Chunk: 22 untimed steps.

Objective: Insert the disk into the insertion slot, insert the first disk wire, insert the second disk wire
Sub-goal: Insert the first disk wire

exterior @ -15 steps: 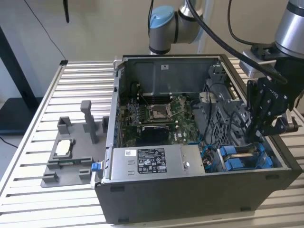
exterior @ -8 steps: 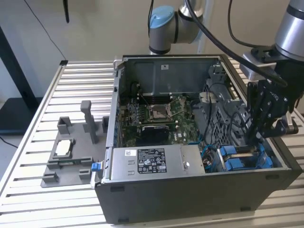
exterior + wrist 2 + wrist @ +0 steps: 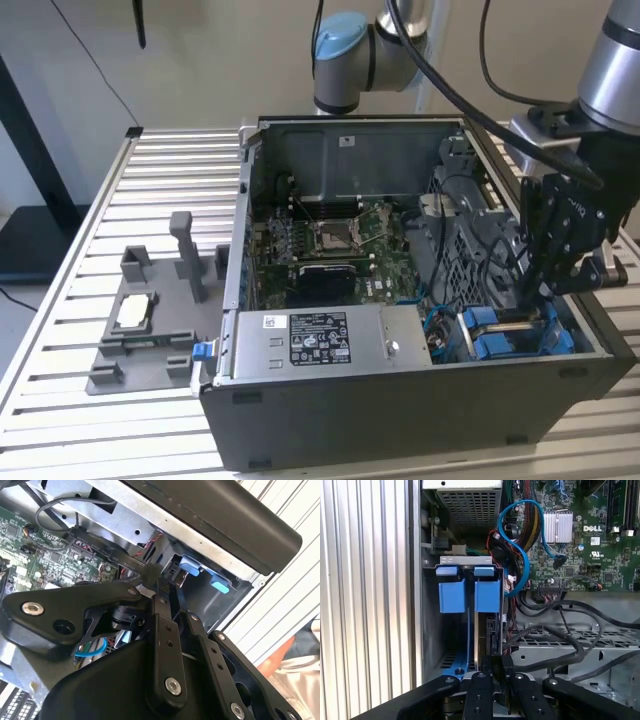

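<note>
The disk (image 3: 477, 632) stands on edge in the insertion slot (image 3: 432, 630) at the case's corner, clipped in a blue carrier (image 3: 487, 594), with a second blue carrier (image 3: 452, 594) beside it. In the exterior view the blue carriers (image 3: 492, 334) lie at the case's near corner on the exterior view's right. My gripper (image 3: 533, 292) reaches down into that bay. In both wrist views its fingers (image 3: 479, 680) stand close together, and the gripper (image 3: 154, 578) is shut on the black plug end of a disk wire (image 3: 107, 550) at the disk's edge.
The open computer case (image 3: 400, 420) sits on a slatted metal table (image 3: 180, 160). Inside are the motherboard (image 3: 340, 240), a power supply (image 3: 310, 340), a looped blue cable (image 3: 520, 555) and black cables (image 3: 570, 645). A grey fixture (image 3: 135, 330) with a chip stands at the exterior view's left.
</note>
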Available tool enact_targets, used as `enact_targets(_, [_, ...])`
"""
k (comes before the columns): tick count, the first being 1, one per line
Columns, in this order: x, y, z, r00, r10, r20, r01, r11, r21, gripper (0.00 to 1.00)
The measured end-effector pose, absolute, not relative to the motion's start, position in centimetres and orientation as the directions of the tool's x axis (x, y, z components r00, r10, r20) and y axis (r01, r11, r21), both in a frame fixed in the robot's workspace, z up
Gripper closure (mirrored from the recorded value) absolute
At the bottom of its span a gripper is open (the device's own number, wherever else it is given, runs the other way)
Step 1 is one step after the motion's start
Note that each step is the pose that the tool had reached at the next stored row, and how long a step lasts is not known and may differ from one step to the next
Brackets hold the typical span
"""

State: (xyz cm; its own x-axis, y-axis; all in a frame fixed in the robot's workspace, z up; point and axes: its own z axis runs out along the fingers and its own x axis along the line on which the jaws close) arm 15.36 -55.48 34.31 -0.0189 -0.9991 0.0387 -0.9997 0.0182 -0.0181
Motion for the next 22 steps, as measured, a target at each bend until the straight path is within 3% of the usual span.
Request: enact_targets(22, [15.46, -55.48, 34.00, -0.021, -0.999, 0.039, -1.000, 0.020, -0.019, 0.81])
